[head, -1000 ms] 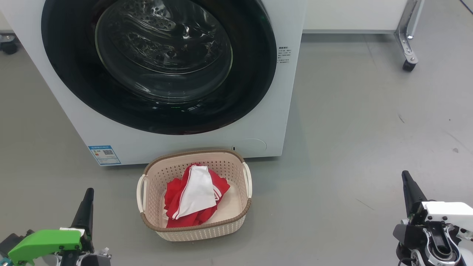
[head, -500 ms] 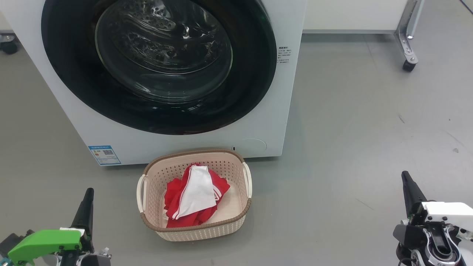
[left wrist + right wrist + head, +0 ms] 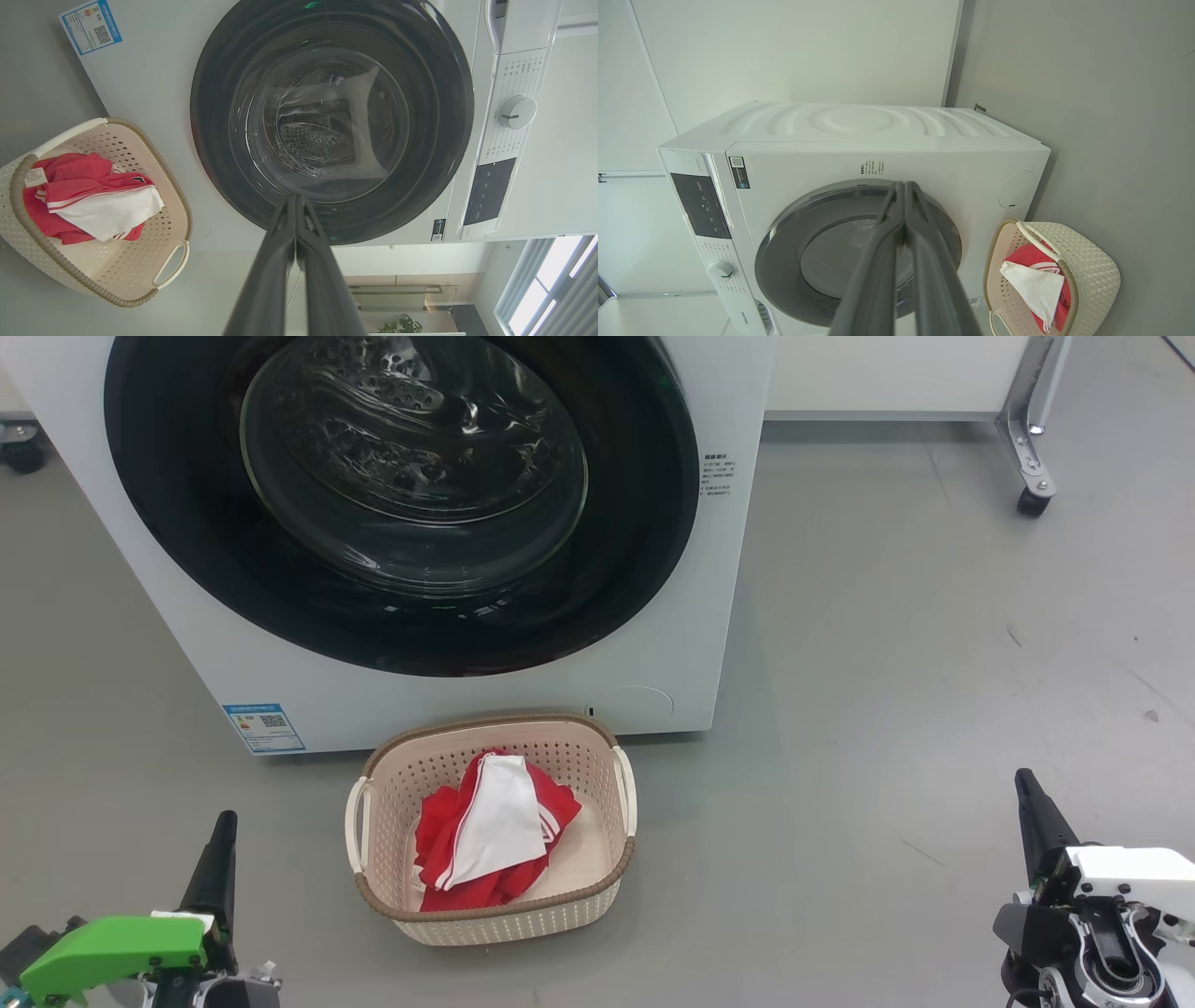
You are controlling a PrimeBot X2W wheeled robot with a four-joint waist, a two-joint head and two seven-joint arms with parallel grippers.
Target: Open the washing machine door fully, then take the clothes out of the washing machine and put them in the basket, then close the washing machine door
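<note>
12 o'clock: washing machine door [image 3: 401,495] is seen closed | 6 o'clock: clothes [image 3: 495,826] are heaped in basket [image 3: 485,721] | 8 and 4 o'clock: left gripper [image 3: 224,823], right gripper [image 3: 1025,782] are pinched together, empty

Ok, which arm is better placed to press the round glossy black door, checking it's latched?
Probably left: the left gripper fronts the door, which looks shut; the right gripper sits beyond the white washing machine's edge.

Before me lies a grey floor [image 3: 887,644], scuffed with small dark marks [image 3: 1013,635] toward three o'clock. At one o'clock a metal leg [image 3: 1027,420] ends in a black caster [image 3: 1031,502]. Another caster [image 3: 21,453] sits at ten o'clock. My left wrist view catches a slatted window [image 3: 556,284] at five o'clock.
</note>
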